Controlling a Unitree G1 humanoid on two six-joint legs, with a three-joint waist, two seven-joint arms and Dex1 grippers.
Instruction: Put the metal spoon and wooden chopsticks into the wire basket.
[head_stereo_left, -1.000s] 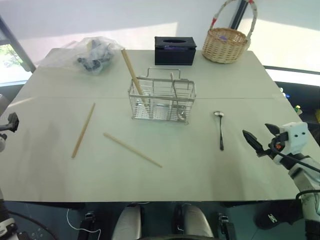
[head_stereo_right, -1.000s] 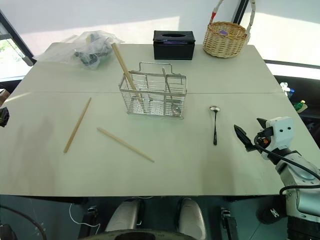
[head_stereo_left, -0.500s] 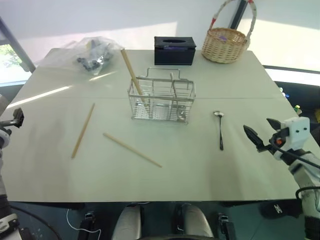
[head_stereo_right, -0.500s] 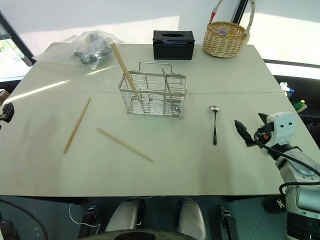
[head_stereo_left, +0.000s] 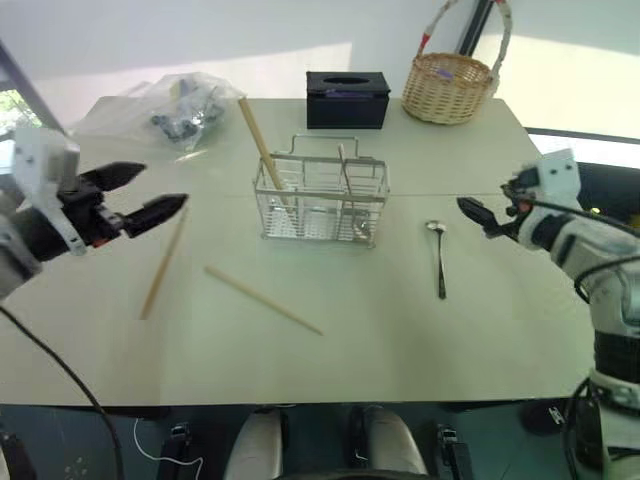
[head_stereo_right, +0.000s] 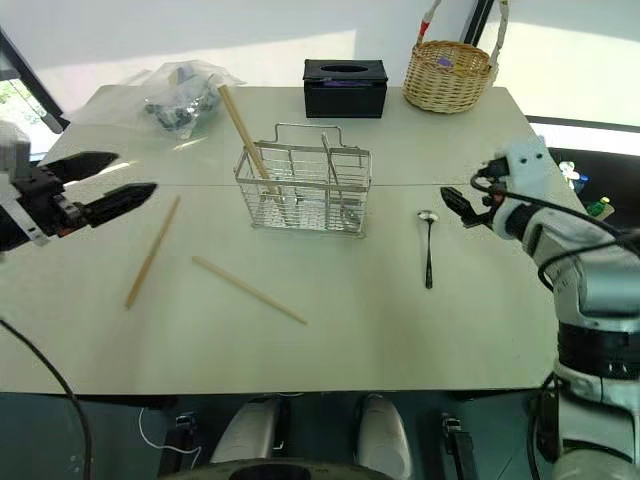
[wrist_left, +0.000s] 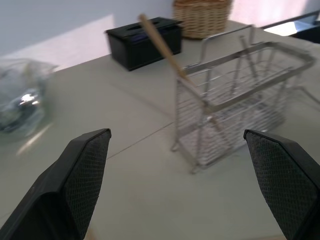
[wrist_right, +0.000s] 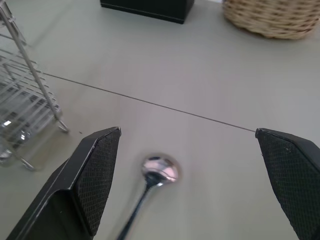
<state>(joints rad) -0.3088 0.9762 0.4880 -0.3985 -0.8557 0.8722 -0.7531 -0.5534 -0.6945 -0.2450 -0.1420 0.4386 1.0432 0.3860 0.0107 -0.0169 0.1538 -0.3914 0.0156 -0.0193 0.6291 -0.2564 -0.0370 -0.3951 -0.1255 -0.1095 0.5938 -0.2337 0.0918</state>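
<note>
My left pincer (head_stereo_left: 140, 192) hangs above the desk (head_stereo_left: 420, 350) with its jaws spread wide and nothing between them. Just off its tips, on the desk, lies one chopstick (head_stereo_left: 166, 260); a second chopstick (head_stereo_left: 263, 299) lies further along toward the middle, apart from the first. Out in front of that pincer stands the wire basket (head_stereo_left: 322, 203), and a third chopstick (head_stereo_left: 265, 150) is in it, leaning tilted out of the end compartment nearest my left pincer, its top poking well above the rim. There is something shiny low in the basket's far end, but I cannot tell what.

My right pincer (head_stereo_right: 470, 200) is also gaping open and empty, hovering above the desk. The spoon (head_stereo_right: 429, 248) lies flat just beside it, bowl toward the far edge, between the pincer and the basket, touching neither.

Beyond the wire basket sits a black box (head_stereo_left: 348, 99), and beyond my right pincer a wicker basket (head_stereo_left: 448, 85) with something small and purple in it. Past my left pincer, a clear bag (head_stereo_left: 180, 108) holds dark bits.
</note>
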